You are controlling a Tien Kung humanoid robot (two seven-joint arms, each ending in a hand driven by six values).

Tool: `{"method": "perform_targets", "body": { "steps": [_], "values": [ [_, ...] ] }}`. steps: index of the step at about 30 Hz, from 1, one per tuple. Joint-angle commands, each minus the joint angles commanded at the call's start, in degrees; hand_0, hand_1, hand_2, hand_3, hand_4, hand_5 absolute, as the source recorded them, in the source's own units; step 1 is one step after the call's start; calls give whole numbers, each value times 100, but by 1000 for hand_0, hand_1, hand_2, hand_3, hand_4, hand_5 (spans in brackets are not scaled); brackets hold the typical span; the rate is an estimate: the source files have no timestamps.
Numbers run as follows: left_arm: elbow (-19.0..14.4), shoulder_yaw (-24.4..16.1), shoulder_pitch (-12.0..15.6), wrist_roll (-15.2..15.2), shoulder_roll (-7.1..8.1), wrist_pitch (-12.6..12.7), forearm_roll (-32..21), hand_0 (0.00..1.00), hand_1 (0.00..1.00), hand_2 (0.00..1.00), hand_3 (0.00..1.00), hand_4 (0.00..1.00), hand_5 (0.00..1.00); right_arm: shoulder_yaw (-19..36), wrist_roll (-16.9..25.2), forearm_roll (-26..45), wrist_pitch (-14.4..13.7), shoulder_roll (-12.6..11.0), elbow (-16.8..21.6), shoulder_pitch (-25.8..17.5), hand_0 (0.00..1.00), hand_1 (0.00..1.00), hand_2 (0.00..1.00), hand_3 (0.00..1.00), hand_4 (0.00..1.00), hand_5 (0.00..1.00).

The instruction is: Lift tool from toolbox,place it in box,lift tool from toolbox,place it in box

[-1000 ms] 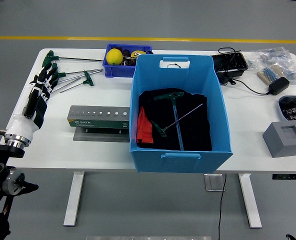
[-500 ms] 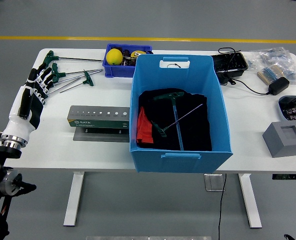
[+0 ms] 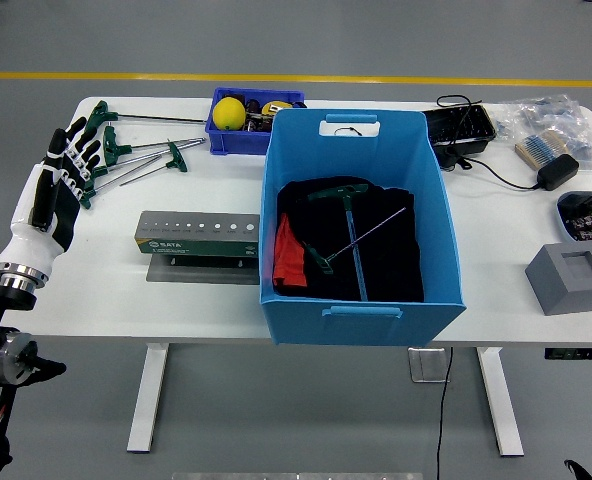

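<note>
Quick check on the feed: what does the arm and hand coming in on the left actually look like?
The left hand has a white back shell with black panels, and black fingers banded with white segments. Behind it sits a shiny silver wrist ring, then a black mechanical arm with metal joint fittings. Only a small dark bit of the right arm shows, at the bottom right edge.

Besides a small bit of the right arm at the bottom right edge, only my left arm shows. It enters at the lower left corner: dark jointed hardware lowest, then a bright metal wrist ring, then the white forearm shell with a black panel rising up and slightly rightward. The left five-fingered hand with white and black segmented fingers [image 3: 64, 163] sits at the top of that line, back of the hand toward the camera. Fingers [image 3: 79, 135] extended, fanned a little apart, tips pointing up and to the right. Nothing held between them. Palm side not visible from here.
</note>
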Motion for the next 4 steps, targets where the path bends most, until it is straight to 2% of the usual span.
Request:
{"method": "perform_targets", "body": {
  "steps": [4],
  "values": [
    [-8,-56,-33,19,-40,-6,40,993,998,998,998,981,998,43,-27,-101,-13,11,-7,-4,665,657,716,558,772,663]
  ]
}}
